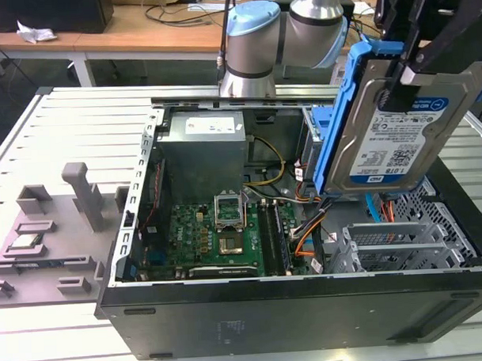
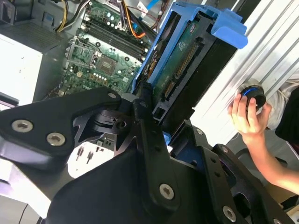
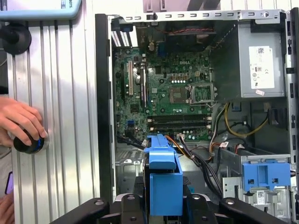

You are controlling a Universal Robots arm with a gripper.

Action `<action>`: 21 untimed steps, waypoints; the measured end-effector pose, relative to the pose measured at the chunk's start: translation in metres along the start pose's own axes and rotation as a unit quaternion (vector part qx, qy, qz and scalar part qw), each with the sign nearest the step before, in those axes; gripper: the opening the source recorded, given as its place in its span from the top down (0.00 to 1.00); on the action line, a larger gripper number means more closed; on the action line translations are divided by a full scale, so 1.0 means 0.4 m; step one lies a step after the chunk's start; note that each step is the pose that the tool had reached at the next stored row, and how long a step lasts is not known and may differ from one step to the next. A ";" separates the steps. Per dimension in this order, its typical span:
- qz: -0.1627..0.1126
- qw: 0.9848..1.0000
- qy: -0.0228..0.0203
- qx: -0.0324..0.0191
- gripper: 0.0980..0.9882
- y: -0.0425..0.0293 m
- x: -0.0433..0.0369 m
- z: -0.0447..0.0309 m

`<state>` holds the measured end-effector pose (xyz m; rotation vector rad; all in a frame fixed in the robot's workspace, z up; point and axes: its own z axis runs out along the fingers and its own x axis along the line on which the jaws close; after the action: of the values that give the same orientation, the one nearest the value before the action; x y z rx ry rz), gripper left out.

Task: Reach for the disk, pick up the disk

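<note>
Already aloft: disk clamped in the claw, lifted clear above the drive-bay corner of the open computer case, at the exterior view's right. Held edge-up and tilted, label face toward the exterior camera, blue side frame running down its inner edge. Seen end-on in the second wrist view, connector edge of the disk pointing toward the black fingers, which pinch it from both sides. Judged as picked up, with only the hold left to mind.

For doing this well: keep the grip square on the flat metal faces rather than on the springy blue frame, which could flex and let the drive slip. Keep clear of the orange cables and the metal drive cage just below, since a dangling corner could snag. Steady, slow motion advisable; heavy, smooth-sided object, prone to pivoting in a two-point pinch.

Also worth noting: a person's hand resting on a round black knob on the slatted desk beside the case.
</note>
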<state>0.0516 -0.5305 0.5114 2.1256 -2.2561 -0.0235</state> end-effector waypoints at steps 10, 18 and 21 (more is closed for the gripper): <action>0.000 1.000 0.000 -0.002 0.70 -0.071 -0.004 0.003; 0.000 1.000 0.000 -0.004 0.70 -0.107 -0.007 0.015; 0.000 1.000 0.000 -0.004 0.70 -0.112 -0.007 0.025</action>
<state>0.0961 -0.5305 0.4996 2.1216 -2.2516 -0.0312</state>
